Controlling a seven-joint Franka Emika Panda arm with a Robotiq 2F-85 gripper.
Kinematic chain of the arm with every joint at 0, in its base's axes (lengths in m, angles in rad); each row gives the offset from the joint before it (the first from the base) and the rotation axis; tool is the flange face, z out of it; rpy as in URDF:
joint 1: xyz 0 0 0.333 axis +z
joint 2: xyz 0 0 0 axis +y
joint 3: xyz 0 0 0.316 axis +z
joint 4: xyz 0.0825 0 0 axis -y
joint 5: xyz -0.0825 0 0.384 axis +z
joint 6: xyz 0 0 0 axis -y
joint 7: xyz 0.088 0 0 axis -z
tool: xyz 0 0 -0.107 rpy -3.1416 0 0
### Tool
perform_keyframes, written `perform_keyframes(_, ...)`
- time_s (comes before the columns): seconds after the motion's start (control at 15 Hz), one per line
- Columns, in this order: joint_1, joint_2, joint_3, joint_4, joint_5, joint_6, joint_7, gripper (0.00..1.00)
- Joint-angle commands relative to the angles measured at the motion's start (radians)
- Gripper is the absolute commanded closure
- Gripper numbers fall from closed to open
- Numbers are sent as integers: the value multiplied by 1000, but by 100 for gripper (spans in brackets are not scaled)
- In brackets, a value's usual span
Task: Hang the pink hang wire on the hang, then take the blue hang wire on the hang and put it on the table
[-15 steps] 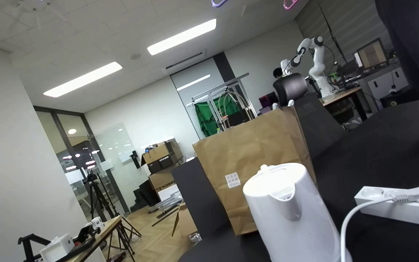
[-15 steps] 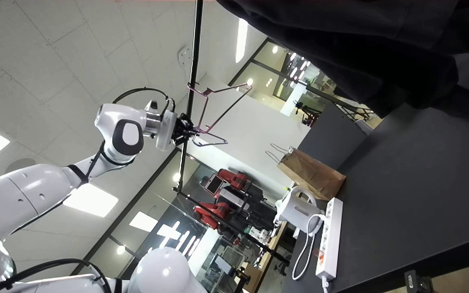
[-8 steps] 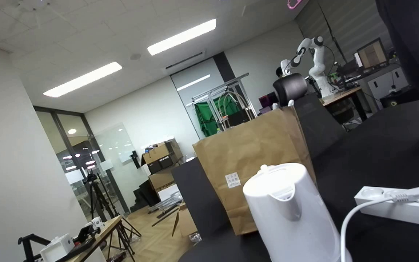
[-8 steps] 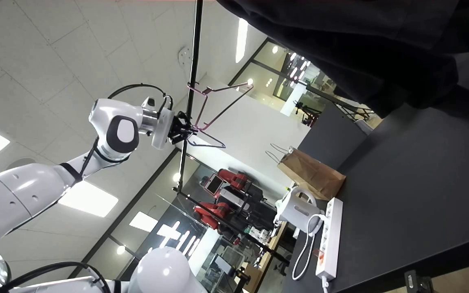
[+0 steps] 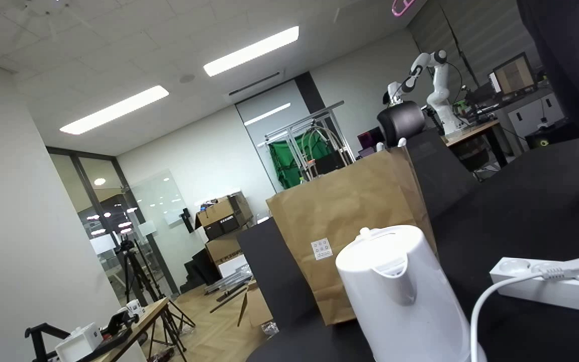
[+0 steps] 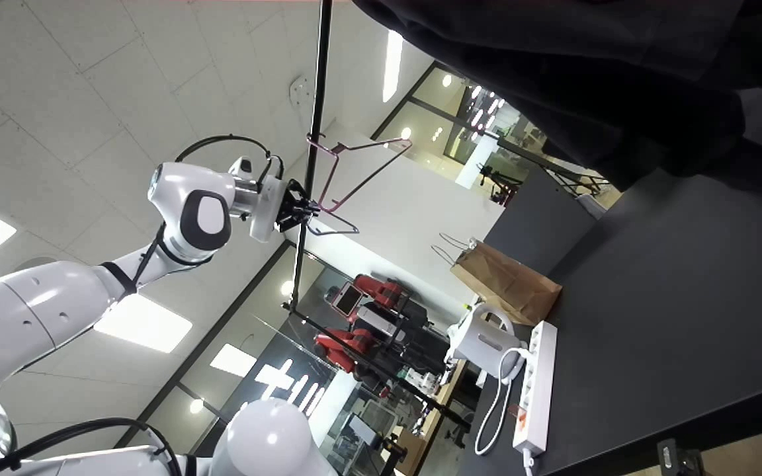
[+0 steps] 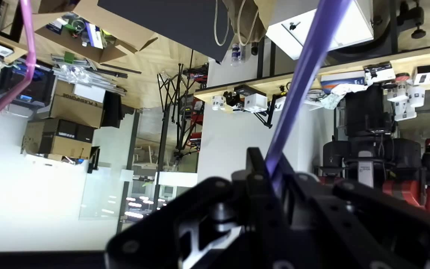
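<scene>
Beside black pole [image 6: 321, 66], hand [image 7: 270, 169] pinches blue hang wire [image 7: 304, 78], well above desk [image 6: 652, 284]. Pink hang wire [image 7: 28, 73] hooked on pole near hand. On desk: white kettle [image 5: 405, 306], paper bag [image 5: 350, 221], power strip [image 6: 536, 390].

Glossy white arm [image 6: 67, 301] (black pincer [image 6: 315, 209])

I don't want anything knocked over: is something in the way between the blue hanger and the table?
Possibly: a paper bag, white kettle and power strip sit on the table, lower than the blue hanger; whether any is directly beneath, I can't tell.
</scene>
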State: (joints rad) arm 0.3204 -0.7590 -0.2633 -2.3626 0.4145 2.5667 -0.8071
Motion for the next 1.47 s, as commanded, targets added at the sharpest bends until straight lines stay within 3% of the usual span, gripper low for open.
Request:
perform_keyframes(0.0,64,0,-26,-8,25,76,-12,98)
perform_keyframes(0.6,134,-47,-73,-29,21,92,-22,98)
perform_keyframes(1.07,104,-118,-95,-8,4,-68,-21,98)
perform_keyframes(1.4,63,-136,-121,38,-10,-250,-17,98)
